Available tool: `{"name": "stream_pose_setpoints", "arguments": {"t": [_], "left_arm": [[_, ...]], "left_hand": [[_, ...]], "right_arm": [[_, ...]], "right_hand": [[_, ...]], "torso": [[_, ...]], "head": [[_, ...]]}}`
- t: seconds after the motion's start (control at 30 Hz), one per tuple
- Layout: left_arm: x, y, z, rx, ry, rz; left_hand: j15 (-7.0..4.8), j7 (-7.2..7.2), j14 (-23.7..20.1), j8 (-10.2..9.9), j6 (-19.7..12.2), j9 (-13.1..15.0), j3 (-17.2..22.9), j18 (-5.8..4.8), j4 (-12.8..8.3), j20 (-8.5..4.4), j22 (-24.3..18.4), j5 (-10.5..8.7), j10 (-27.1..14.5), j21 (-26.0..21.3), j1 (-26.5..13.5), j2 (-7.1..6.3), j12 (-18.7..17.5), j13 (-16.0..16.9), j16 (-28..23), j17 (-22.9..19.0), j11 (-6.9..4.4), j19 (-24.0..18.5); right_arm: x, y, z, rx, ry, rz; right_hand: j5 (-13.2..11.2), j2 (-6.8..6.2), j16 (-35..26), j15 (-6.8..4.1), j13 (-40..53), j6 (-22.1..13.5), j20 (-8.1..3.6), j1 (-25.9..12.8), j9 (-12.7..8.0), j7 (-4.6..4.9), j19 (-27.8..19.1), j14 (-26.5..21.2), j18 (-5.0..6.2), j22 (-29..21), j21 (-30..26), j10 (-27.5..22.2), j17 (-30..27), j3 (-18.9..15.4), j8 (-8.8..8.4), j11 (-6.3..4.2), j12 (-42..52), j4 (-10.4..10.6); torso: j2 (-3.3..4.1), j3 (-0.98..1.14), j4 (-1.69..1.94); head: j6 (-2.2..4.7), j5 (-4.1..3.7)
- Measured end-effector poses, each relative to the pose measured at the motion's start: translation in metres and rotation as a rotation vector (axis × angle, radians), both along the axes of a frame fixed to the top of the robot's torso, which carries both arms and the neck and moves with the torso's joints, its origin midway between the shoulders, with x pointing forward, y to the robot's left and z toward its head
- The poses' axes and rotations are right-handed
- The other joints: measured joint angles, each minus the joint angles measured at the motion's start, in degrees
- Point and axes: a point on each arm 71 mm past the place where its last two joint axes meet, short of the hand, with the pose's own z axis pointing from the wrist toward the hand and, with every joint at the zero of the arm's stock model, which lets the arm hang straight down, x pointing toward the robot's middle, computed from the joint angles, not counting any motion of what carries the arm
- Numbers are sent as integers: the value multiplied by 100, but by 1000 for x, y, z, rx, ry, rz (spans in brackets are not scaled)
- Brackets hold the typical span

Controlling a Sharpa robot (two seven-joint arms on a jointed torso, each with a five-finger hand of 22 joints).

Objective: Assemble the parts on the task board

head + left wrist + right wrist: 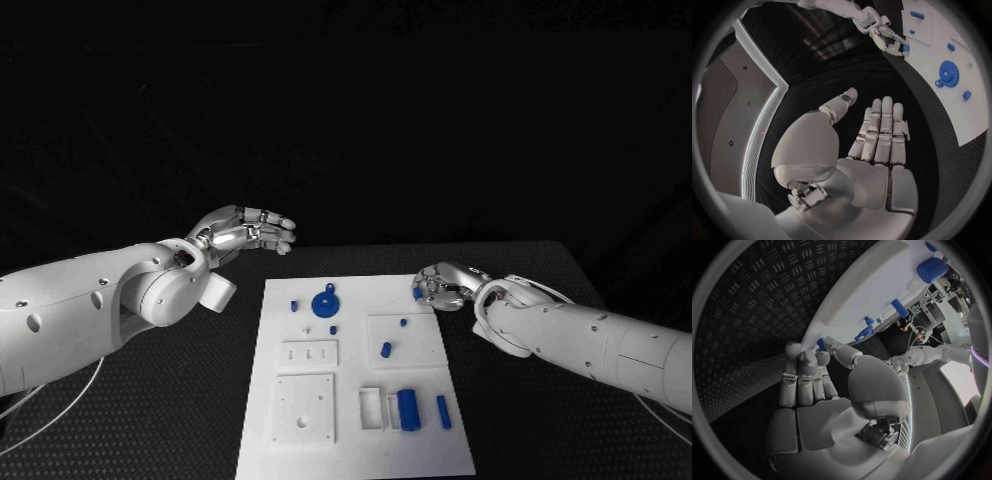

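While nothing is seated yet, the risks run left to right. The left hand (245, 232) hangs over the black table (173, 400), left of the task board's (433, 455) far left corner. If it swings in low, my guess is it could knock the blue gear (326, 303) lying at the far end of the board. Right side is the bigger worry. The small blue part (418, 293) sits between the fingertips, not yet gripped. A slight shift could roll it out onto the board or off the right edge, and a tilted part would likely jam at its hole.

Left hand: fingers straight and side by side, thumb apart, holding nothing and touching nothing.

Right hand (450, 285): over the board's far right edge, fingers drawn in, thumb and fingertips around the small blue part, not yet closed on it.
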Motion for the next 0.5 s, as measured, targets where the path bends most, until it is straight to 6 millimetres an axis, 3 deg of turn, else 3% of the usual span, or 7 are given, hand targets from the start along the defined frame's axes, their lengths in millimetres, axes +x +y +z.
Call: {"name": "stream_pose_setpoints", "arguments": {"t": [0.5], "left_arm": [[0, -1, 0, 2, 6, -3]], "left_hand": [[11, -41, 92, 23, 82, 27, -25, 1, 57, 20, 25, 0, 165, 0, 0, 0, 23, 39, 0, 62, -22, 21]], "right_arm": [[-2, 4, 1, 20, 3, -5]], "right_hand": [[0, 30, 39, -39, 39, 78, -42, -30, 107, -78, 42, 63, -3, -1, 63, 91, 24, -16, 97, -91, 28, -16]], "torso": [[2, -1, 0]], "head": [[1, -5]]}}
